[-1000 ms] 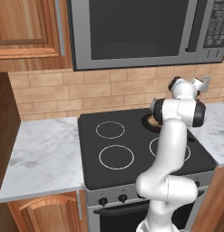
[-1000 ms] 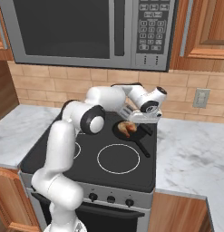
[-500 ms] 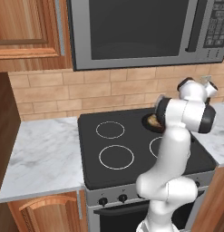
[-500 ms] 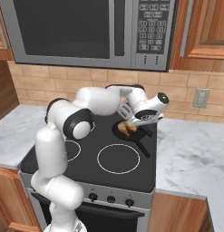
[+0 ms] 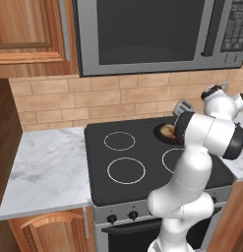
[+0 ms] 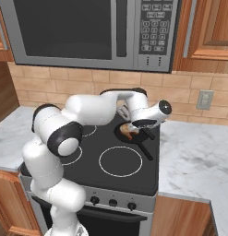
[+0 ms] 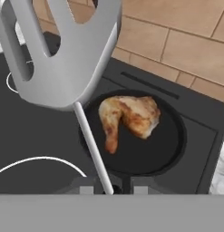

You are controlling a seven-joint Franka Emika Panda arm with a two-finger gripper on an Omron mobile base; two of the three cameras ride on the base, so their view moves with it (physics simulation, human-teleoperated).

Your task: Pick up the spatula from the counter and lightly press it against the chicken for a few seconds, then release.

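Observation:
My gripper (image 7: 111, 188) is shut on the thin handle of the grey slotted spatula (image 7: 63, 54). The blade is raised and tilted, up and to the left of the chicken in the hand view, and it does not touch the meat. The browned chicken leg (image 7: 129, 117) lies in a round black pan (image 7: 170, 149) on the stove's back right burner. In the right base view the hand hovers just over the pan (image 6: 121, 134), with the chicken (image 6: 129, 131) beneath it and the spatula blade (image 6: 123, 110) toward the wall. The left base view shows the blade (image 5: 183, 106) above the chicken (image 5: 167, 131).
The black stove top (image 5: 128, 184) has white burner rings, and the pan's handle (image 6: 145, 148) points toward the front right. A microwave (image 6: 83, 27) hangs low overhead. Marble counters (image 5: 44, 167) (image 6: 196, 161) flank the stove. The brick wall stands close behind.
The arm has swung, its elbow coming lower and forward, while the hand with the spatula stays over the pan. The jaws have tightened slightly on the handle.

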